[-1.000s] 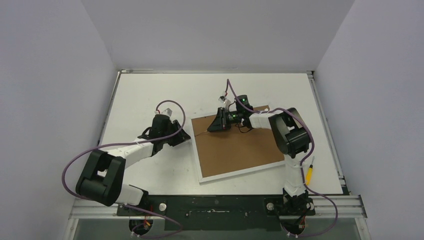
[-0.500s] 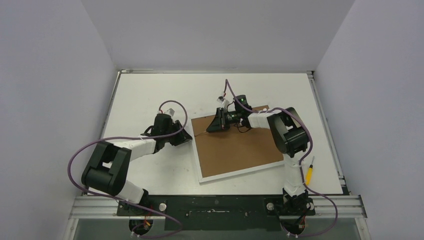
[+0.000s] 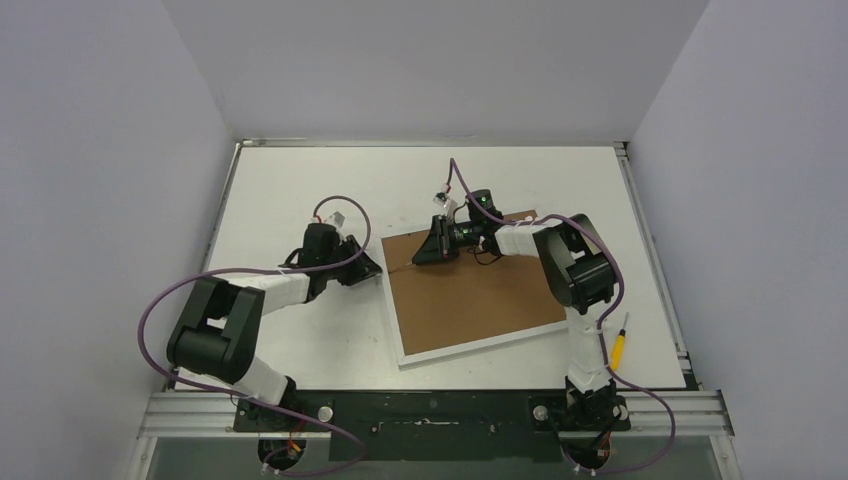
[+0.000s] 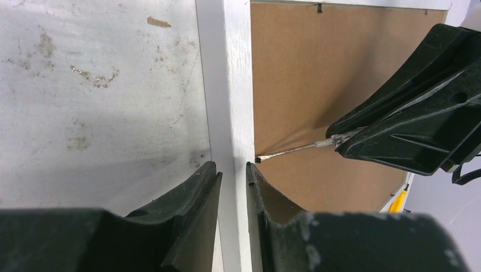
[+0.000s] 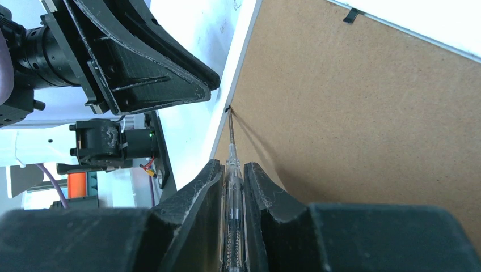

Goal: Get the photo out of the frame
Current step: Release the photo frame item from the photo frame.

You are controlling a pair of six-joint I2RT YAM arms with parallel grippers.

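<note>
Left fingers (image 4: 190, 218) pinch the frame (image 4: 227, 85) by its white border, likely steadying it. Right fingers (image 5: 193, 207) clamp a screwdriver (image 5: 233, 170), its tip at a tab (image 5: 227, 107), probably to free the backing board (image 5: 351, 124).

Black-and-white arms (image 3: 275, 288), looping purple cables (image 3: 141, 335)

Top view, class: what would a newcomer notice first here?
The frame lies face down right of centre, its brown back up. The right tool grips a thin screwdriver, tip at the back's left edge. The left tool straddles the frame's white left border.
</note>
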